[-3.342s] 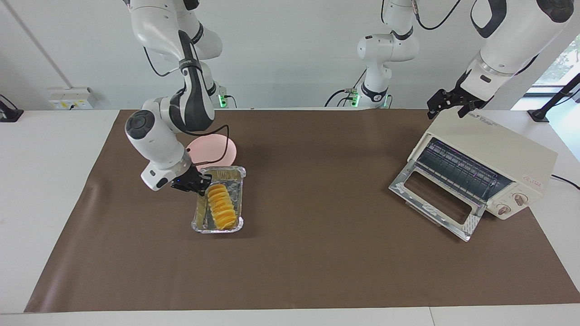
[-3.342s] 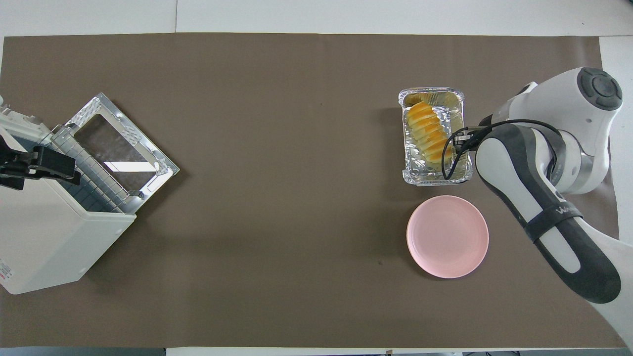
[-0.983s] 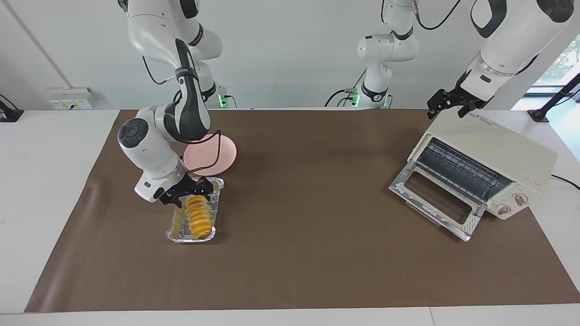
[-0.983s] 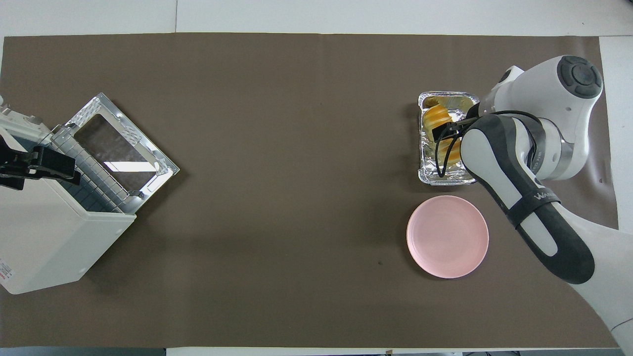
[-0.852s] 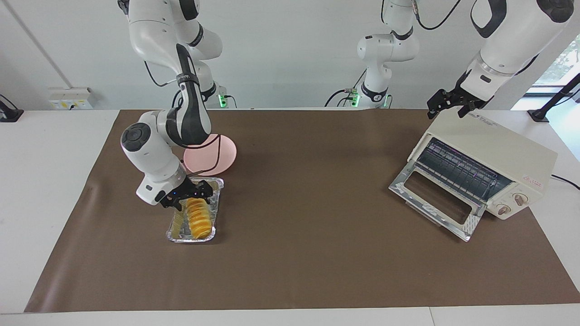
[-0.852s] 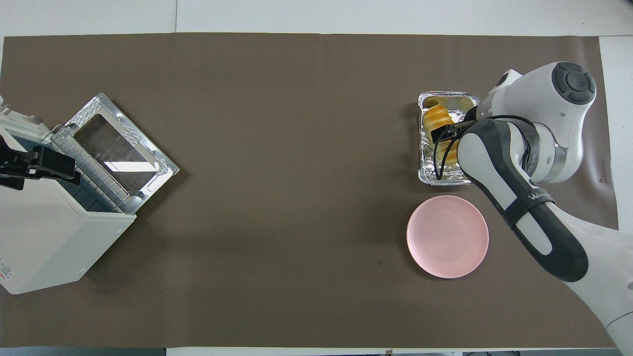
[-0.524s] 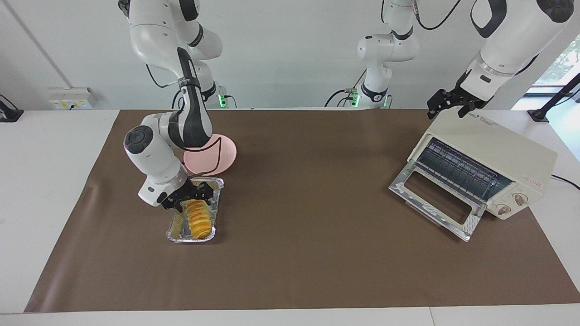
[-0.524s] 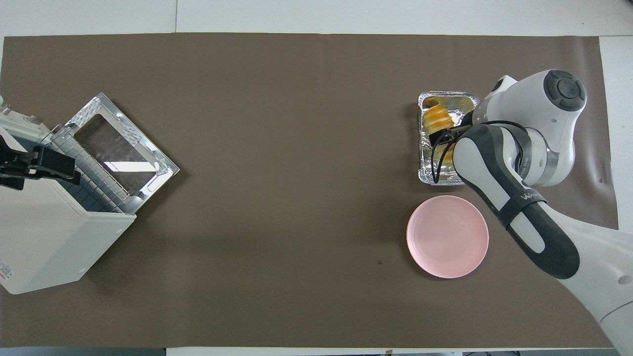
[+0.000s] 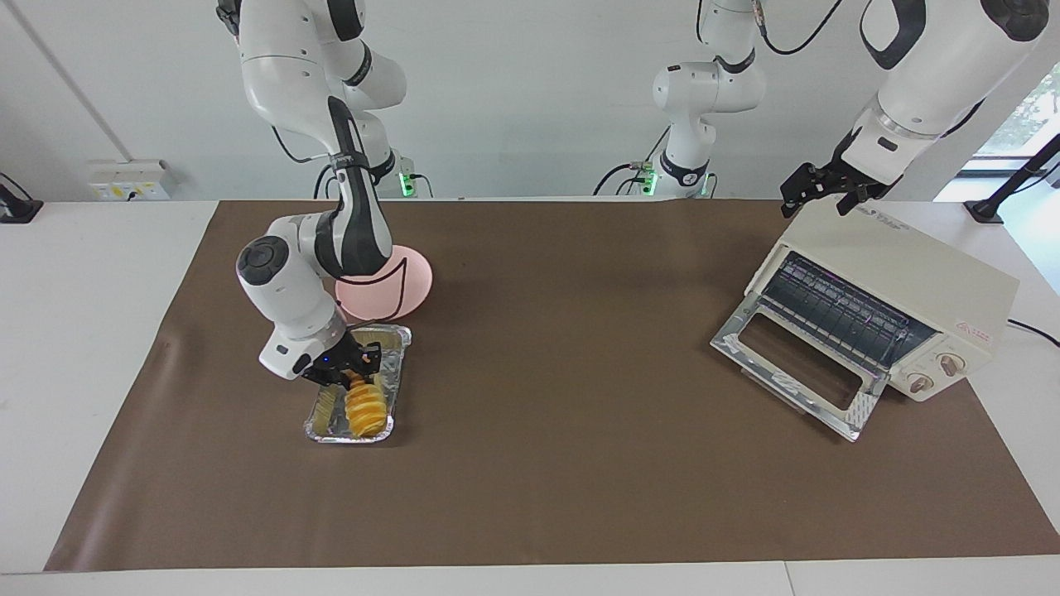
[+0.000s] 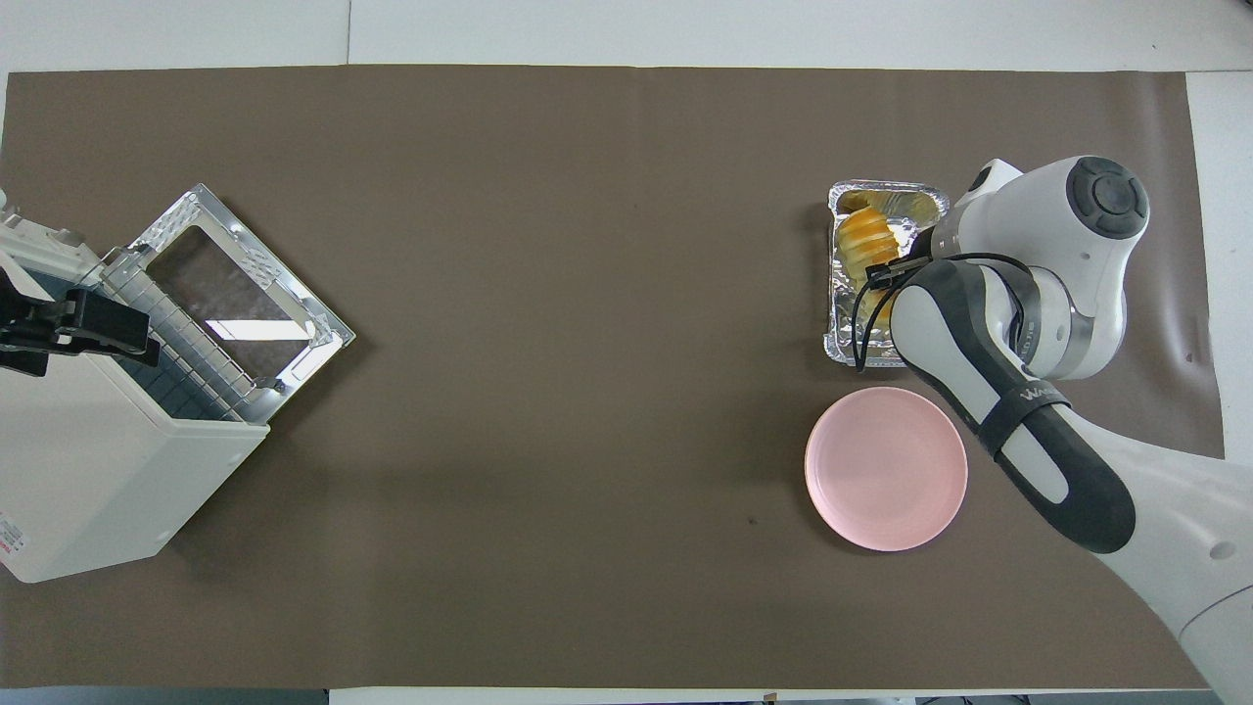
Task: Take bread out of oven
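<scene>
The golden ridged bread [image 9: 368,407] lies in a silver foil tray [image 9: 325,420] on the brown mat, a little farther from the robots than the pink plate [image 9: 396,285]. My right gripper [image 9: 349,372] is down in the tray, closing on the end of the bread that lies nearer to the robots. In the overhead view the right gripper [image 10: 884,275] and its arm cover part of the bread [image 10: 865,233] and tray [image 10: 838,323]. The cream oven [image 9: 919,281] stands at the left arm's end with its door [image 9: 793,366] open and its rack bare. My left gripper [image 9: 825,189] waits open over the oven's top corner.
The pink plate [image 10: 886,468] has nothing on it and sits beside the tray, nearer to the robots. The oven [image 10: 88,460] and its lowered door [image 10: 240,284] take up the left arm's end. The left gripper [image 10: 69,328] hangs over the oven's top.
The right gripper slid the tray with the bread toward the right arm's end, then turned over the bread and began to close its fingers on it. The left arm has not moved.
</scene>
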`<move>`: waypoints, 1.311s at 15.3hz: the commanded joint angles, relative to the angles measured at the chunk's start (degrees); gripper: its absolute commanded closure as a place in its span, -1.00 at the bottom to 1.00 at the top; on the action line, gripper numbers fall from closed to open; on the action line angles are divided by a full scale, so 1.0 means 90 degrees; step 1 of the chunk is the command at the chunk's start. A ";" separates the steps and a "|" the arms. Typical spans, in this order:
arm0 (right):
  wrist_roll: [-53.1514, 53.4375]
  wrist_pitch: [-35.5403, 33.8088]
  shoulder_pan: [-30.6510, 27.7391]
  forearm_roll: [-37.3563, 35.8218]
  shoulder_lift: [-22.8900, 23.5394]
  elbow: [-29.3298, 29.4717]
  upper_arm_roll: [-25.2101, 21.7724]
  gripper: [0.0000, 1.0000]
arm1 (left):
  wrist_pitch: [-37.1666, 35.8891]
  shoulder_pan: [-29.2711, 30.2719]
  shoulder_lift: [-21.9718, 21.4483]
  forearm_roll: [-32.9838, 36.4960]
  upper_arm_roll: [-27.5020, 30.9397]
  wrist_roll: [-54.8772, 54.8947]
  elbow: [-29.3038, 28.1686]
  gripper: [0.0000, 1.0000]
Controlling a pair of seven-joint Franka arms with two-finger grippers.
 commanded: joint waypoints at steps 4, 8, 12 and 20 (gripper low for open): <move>-0.0246 -0.0858 -0.0156 -0.0081 -0.0161 0.0423 0.0052 1.00 | -0.0023 0.0066 -0.0059 0.0047 -0.0038 0.0011 -0.0004 -1.00; 0.0016 -0.1309 -0.0147 -0.0071 -0.0463 0.0669 0.0052 1.00 | -0.0013 0.0066 -0.0059 0.0047 -0.0048 0.0020 -0.0004 -1.00; 0.0835 -0.2078 -0.0010 -0.0081 -0.0640 0.1194 0.0110 1.00 | -0.0013 0.0066 -0.0059 0.0047 -0.0048 0.0011 -0.0004 -1.00; 0.2390 -0.2695 0.0781 -0.0081 -0.0688 0.1686 0.0101 1.00 | -0.0013 0.0066 -0.0059 0.0047 -0.0038 0.0011 -0.0004 -1.00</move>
